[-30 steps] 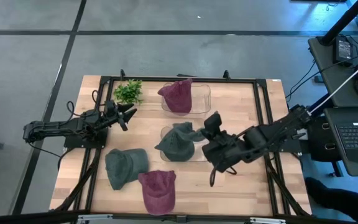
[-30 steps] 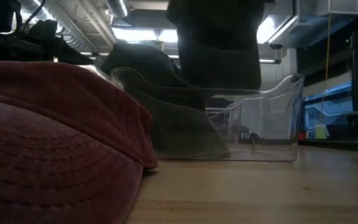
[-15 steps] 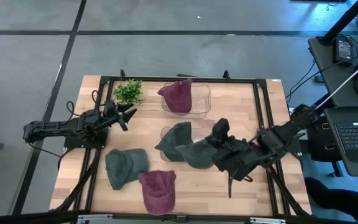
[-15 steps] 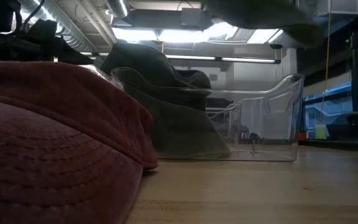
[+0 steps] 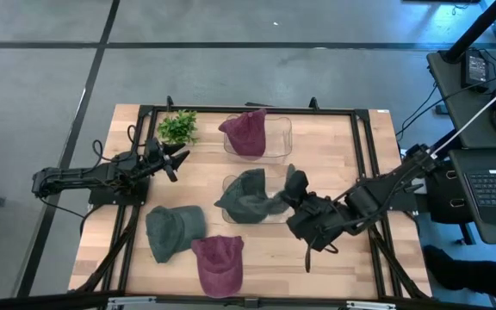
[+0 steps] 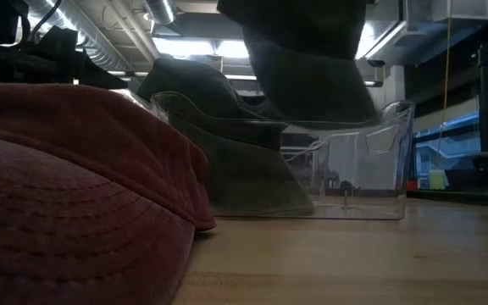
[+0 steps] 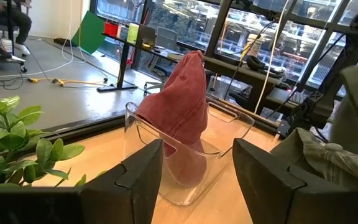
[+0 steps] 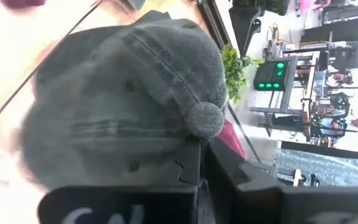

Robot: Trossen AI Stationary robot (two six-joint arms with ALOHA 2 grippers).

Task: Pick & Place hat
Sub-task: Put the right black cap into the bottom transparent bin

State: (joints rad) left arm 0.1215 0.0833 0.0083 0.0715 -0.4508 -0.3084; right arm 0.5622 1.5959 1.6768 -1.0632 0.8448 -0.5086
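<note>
My right gripper (image 5: 294, 200) is shut on a grey-green hat (image 5: 280, 193), which hangs over the right end of the near clear bin (image 5: 231, 182). In the low view this hat (image 6: 307, 63) hangs above the bin (image 6: 371, 169). Another grey hat (image 5: 244, 196) sits inside that bin and sticks up over its rim. My left gripper (image 5: 176, 158) waits open at the table's left, pointing at a maroon hat (image 7: 185, 106) that stands in the far clear bin (image 7: 229, 134). My right gripper pinches the grey-green hat between its two fingers (image 8: 188, 165) at the crown, right beside the top button (image 8: 205, 119). The fingers come slanting from the table's right and near side. The hat is lifted off the table and hangs over the bin's rim.
A grey hat (image 5: 172, 231) and a maroon hat (image 5: 218, 263) lie on the near left of the table; the maroon one fills the low view's foreground (image 6: 74, 195). A small green plant (image 5: 177, 127) stands at the far left. Bare wood lies near and right of the bin.
My right gripper carried the grey-green hat up and toward the table's near right, away from the near bin, then swung back toward the bin and down. The hat now hangs over the bin's right end again. The hat inside the bin stayed put.
</note>
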